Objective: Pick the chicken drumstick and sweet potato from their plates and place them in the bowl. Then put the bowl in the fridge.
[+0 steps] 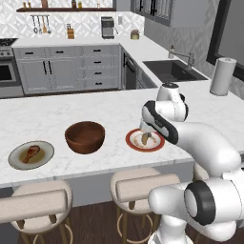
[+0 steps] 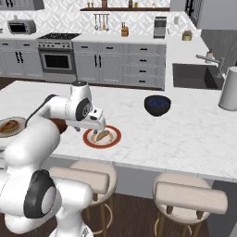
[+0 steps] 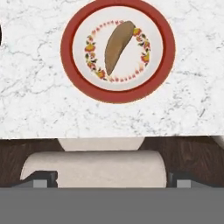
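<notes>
The end effector (image 3: 112,186) is spread wide, grasping nothing, hovering over the counter (image 3: 35,100) edge. The sweet potato (image 3: 117,46) lies diagonally on the red-rimmed plate (image 3: 166,48) just ahead of it. To do this well, I judge it should advance over the tuber's middle, turn to straddle its narrow width, then descend. The left base view adds the wooden bowl (image 1: 85,137) and the chicken drumstick (image 1: 30,154) beyond; the right base view shows a blue bowl (image 2: 157,104).

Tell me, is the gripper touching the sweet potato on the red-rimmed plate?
Apart. The hand view looks down on the sweet potato lying alone on the plate, with the gripper fingertips spread wide at the bottom, well clear of it.
</notes>
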Controlling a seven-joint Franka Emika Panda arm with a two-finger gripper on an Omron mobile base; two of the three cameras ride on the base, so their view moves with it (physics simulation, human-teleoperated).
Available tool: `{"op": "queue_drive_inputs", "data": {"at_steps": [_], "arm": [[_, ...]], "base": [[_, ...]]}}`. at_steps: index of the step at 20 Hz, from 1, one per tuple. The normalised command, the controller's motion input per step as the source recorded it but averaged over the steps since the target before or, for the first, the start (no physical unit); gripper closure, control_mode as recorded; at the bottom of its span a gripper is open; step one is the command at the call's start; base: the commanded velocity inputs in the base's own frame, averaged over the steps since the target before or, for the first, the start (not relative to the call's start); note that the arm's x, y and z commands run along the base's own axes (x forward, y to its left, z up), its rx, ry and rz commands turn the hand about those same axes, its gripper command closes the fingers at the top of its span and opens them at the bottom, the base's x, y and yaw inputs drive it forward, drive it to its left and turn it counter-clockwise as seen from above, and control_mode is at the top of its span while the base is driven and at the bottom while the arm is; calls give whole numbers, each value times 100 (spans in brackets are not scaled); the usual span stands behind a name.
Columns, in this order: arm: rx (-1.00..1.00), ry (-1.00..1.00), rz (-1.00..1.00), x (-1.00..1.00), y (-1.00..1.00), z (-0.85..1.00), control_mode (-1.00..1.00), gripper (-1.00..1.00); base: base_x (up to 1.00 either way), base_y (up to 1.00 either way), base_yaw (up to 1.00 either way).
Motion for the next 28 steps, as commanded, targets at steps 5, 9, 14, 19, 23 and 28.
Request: {"op": "queue_drive_inputs", "data": {"at_steps": [5, 9, 14, 19, 23, 28], "arm": [[1, 1, -3, 60, -8, -48, -100, -100], [2, 7, 0, 71, -9, -34, -100, -100], [3, 2, 0, 63, 0, -33, -100, -100], [0, 9, 0, 59, 0, -38, -100, -100], [0, 7, 0, 45, 0, -42, -100, -100], [0, 6, 0, 35, 0, -33, -100, -100]], "base": [[0, 0, 0], [0, 0, 0], [0, 0, 0], [0, 0, 0], [0, 0, 0], [0, 0, 0]]}}
